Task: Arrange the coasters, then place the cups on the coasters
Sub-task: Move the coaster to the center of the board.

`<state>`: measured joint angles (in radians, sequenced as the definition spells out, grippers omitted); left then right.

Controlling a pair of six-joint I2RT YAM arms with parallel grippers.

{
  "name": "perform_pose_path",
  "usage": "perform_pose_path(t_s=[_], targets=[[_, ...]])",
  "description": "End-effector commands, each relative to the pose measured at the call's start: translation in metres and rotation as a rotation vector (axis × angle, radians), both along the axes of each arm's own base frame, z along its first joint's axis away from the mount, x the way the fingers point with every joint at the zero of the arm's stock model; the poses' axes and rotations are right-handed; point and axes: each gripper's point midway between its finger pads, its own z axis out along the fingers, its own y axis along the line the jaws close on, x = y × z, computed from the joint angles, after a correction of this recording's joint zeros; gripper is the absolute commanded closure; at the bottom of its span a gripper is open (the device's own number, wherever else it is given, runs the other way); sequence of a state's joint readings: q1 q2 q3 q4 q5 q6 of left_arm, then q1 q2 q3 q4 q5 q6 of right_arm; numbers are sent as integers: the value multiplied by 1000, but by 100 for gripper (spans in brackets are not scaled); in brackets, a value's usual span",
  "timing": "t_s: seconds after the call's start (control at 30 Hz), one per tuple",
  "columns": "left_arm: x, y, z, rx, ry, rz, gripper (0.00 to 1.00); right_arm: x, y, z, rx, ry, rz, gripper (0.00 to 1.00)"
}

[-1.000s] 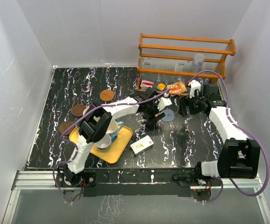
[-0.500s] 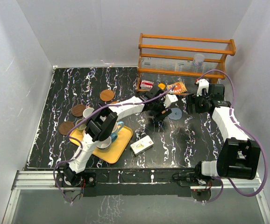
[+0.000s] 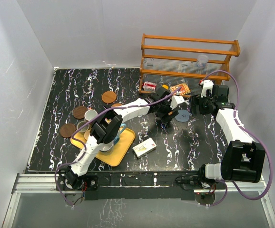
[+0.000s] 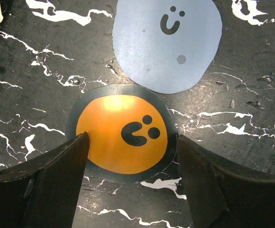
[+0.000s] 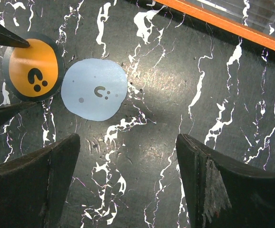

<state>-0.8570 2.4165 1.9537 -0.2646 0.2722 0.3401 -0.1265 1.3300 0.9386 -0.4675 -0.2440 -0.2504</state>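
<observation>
Left gripper [image 4: 131,142] hangs open, a jaw on either side of the orange coaster [image 4: 122,138] lying flat on the counter [image 4: 251,156]. The grey-blue coaster [image 4: 168,42] sits just beyond, edges touching. Right gripper [image 5: 128,140] is open above the counter, with both coasters ahead to its left.

My top camera sits above and behind the arm bases, looking down over the whole black, white-veined marble surface [image 3: 66,90] from afar. My left wrist camera hangs very near, facing straight down past the left claw [image 4: 131,137] at the round orange dark-rimmed coaster [image 4: 122,134] and the round grey-blue coaster [image 4: 167,43]. My right wrist camera looks down from higher, past the right claw [image 5: 128,137]. It shares both discs with the left view, and the orange wooden rack [image 5: 223,21] with the top one.
</observation>
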Motion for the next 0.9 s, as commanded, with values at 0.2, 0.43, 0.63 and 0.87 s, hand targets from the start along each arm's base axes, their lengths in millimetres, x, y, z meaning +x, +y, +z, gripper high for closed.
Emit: perform_pose_path(t_s=[0.2,0.43,0.63,0.87], targets=[[-42,61,-50,207,103,-17,29,12,-6,18,-11,-80,-34,2],[-34,65,-52,220,82,-1,29,12,-6,17,-10,-77,-34,2],[-21,65,-51,206,81,44,29,12,-5,17,-4,-76,-29,2],[-18,62,-52,203,84,45,27,12,-4,16,1,-71,-22,2]])
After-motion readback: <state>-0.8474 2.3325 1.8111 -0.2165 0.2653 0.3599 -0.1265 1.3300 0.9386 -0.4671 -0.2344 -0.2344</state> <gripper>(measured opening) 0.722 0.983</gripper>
